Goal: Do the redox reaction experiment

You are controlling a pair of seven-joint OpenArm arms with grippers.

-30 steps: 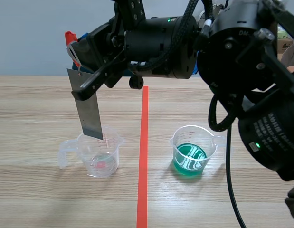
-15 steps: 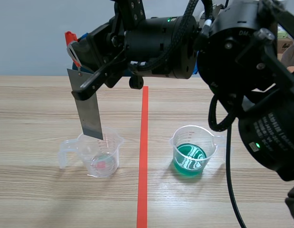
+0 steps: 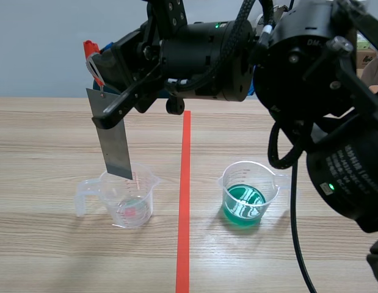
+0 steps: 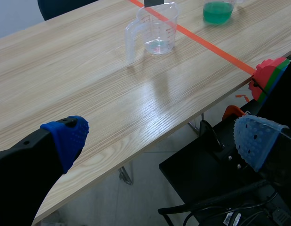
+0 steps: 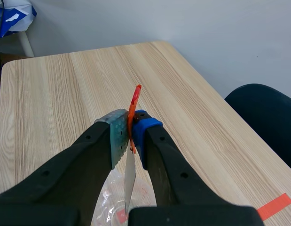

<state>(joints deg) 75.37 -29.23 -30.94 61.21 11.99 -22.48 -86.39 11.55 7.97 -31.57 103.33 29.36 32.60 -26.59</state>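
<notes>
The metal strip (image 3: 114,137) is a thin, flat, dull grey rectangle with straight edges, hanging nearly upright with a slight tilt. An orange-red plastic clip (image 3: 91,52) is attached to its upper end. The strip's lower end is at the rim of the clear cup (image 3: 124,198), above the cup's mouth. Whether it dips inside cannot be determined.

The right gripper (image 5: 130,129), reaching across from the right side of the scene, is clamped on the clip at the strip's upper end. One grey-green pad and one blue pad press the clip between them.

The clear cup is a transparent plastic measuring cup with a handle, a spout and printed graduations. It holds a shallow layer of nearly colourless liquid. A second cup (image 3: 247,194) of the same type stands across the orange-red tape line (image 3: 184,213) and holds green liquid.

The table (image 3: 48,244) has a pale wood-grain surface.

The left gripper (image 4: 161,139) hangs beyond the table edge. Its blue dotted pads are spread wide apart and hold nothing.
</notes>
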